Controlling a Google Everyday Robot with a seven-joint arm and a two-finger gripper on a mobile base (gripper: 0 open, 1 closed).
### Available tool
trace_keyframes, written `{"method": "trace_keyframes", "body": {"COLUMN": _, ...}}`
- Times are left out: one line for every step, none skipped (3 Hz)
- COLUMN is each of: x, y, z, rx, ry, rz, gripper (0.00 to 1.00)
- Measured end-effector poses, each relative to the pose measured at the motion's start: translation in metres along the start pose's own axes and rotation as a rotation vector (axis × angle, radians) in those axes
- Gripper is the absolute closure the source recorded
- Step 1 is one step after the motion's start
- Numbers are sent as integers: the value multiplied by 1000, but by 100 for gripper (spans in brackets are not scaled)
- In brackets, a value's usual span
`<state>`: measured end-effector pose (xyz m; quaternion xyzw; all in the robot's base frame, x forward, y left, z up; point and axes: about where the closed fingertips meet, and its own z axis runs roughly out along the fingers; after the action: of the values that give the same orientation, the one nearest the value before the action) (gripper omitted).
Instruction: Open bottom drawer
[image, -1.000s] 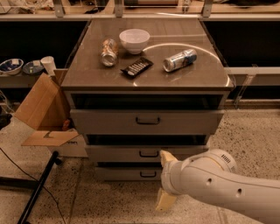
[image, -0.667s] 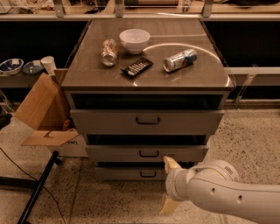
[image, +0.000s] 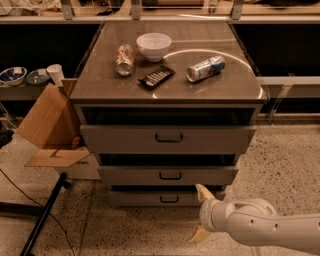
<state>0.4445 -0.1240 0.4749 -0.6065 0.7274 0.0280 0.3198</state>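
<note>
The bottom drawer (image: 150, 198) is the lowest of three grey drawers in the cabinet (image: 90, 95), and its flat front carries a small dark bar handle (image: 169, 199). Its front sits set back behind the middle drawer (image: 130, 175). My gripper (image: 200, 214) hangs on a white arm at the lower right, just right of the handle and in front of the drawer's right half. It is open, with one pale fingertip (image: 202, 192) near the drawer front and the other lower, near the floor. Nothing is between them.
On the cabinet top lie a white bowl (image: 153, 45), two cans (image: 124, 59) (image: 205, 68) and a dark wrapped snack bar. An open cardboard box (image: 47, 125) stands left of the cabinet. A black pole (image: 42, 215) and cable cross the floor at the left.
My arm has slid slightly right and down across the drawer fronts, carrying the open gripper with it. The drawers and the items on top have not moved.
</note>
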Motion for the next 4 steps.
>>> {"method": "trace_keyframes", "body": {"x": 30, "y": -4, "z": 35, "rx": 3, "ry": -24, "rz": 49, "gripper": 0}}
{"method": "trace_keyframes", "body": {"x": 62, "y": -7, "z": 64, "rx": 2, "ry": -46, "rz": 106, "gripper": 0}}
{"method": "trace_keyframes", "body": {"x": 110, "y": -14, "z": 74, "rx": -5, "ry": -50, "rz": 167, "gripper": 0}}
{"method": "trace_keyframes", "body": {"x": 163, "y": -20, "z": 78, "rx": -27, "ry": -52, "rz": 219, "gripper": 0}}
